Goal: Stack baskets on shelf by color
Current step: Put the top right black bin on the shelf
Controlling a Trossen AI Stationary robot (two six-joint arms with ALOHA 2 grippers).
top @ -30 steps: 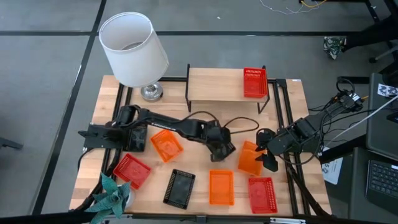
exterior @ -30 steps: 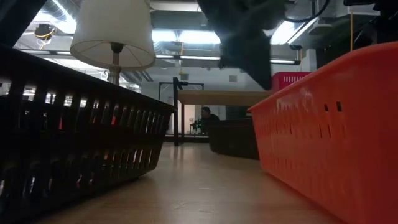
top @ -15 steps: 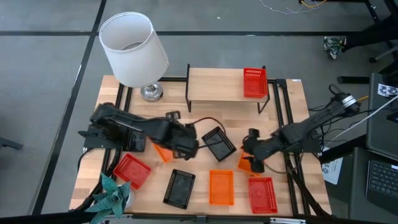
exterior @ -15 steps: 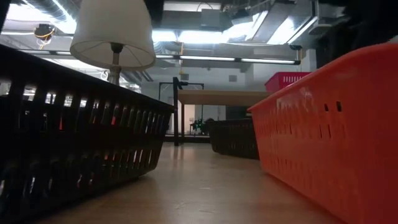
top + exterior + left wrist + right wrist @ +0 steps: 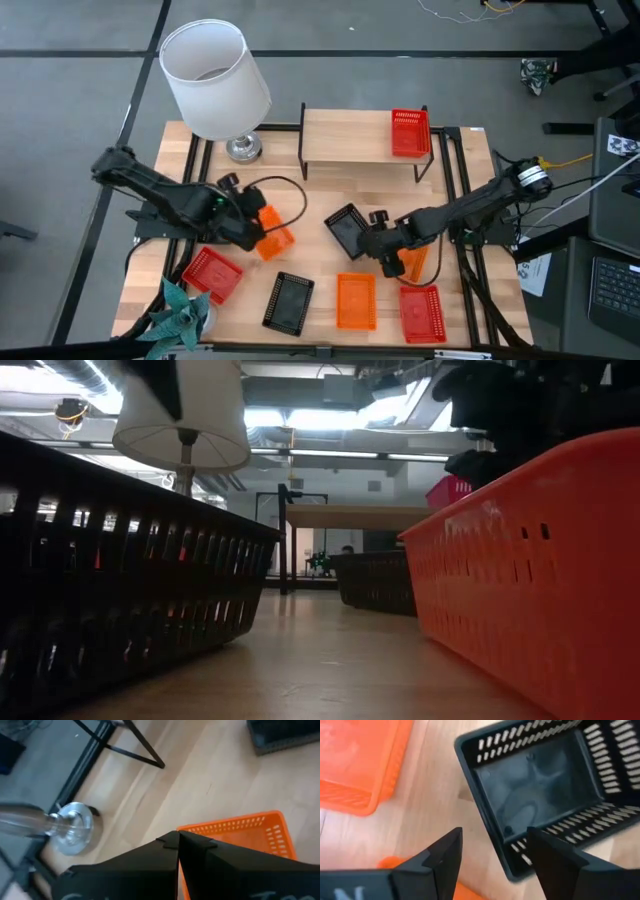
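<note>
A black basket [image 5: 346, 229] [image 5: 545, 785] lies on its bottom in the middle of the table. My right gripper [image 5: 370, 240] [image 5: 495, 855] hangs open just above its short end wall, one finger outside that wall and one over the inside. My left gripper [image 5: 254, 221] [image 5: 178, 846] is shut and empty, above an orange basket [image 5: 272, 236] [image 5: 240, 834] at the table's left. The shelf [image 5: 345, 135] stands at the far edge with a red basket [image 5: 410, 132] on its right end. Another orange basket [image 5: 412, 262] lies partly under my right arm.
Along the near edge lie a red basket [image 5: 210, 272], a black basket [image 5: 288, 300], an orange basket [image 5: 355, 300] and a red basket [image 5: 421, 312]. A lamp [image 5: 215, 80] stands at the far left, left of the shelf. A paper plant [image 5: 180, 310] sits at the near left corner.
My left gripper, shut all along, has drawn back from the black basket toward the table's left edge and risen; it is now over the orange basket. My right gripper, open, has gone leftward and down to the black basket, rolling its wrist. The basket has stayed put.
</note>
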